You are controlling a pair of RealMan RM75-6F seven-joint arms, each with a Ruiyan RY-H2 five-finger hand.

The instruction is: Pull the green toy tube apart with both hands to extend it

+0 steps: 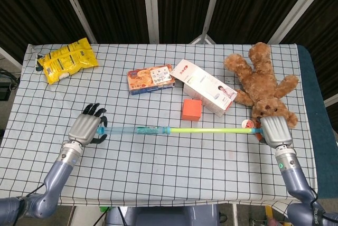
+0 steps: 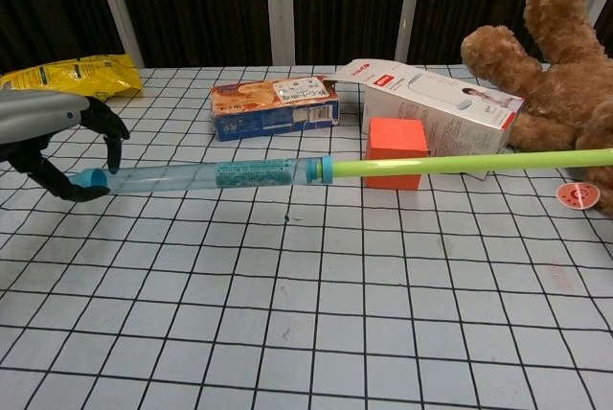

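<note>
The toy tube (image 1: 174, 129) (image 2: 383, 167) stretches across the table just above the cloth, a clear blue outer section on the left and a thin green inner rod on the right. My left hand (image 1: 87, 129) (image 2: 53, 142) pinches the blue end cap between thumb and fingers. My right hand (image 1: 274, 131) grips the green rod's far end beside an orange tag (image 1: 246, 124) (image 2: 576, 195); in the chest view that hand lies past the right edge.
An orange cube (image 1: 191, 109) and a white carton (image 1: 205, 87) sit just behind the tube. A teddy bear (image 1: 264, 83) lies at the right, a biscuit box (image 1: 150, 78) at centre back, and a yellow snack bag (image 1: 66, 58) at far left.
</note>
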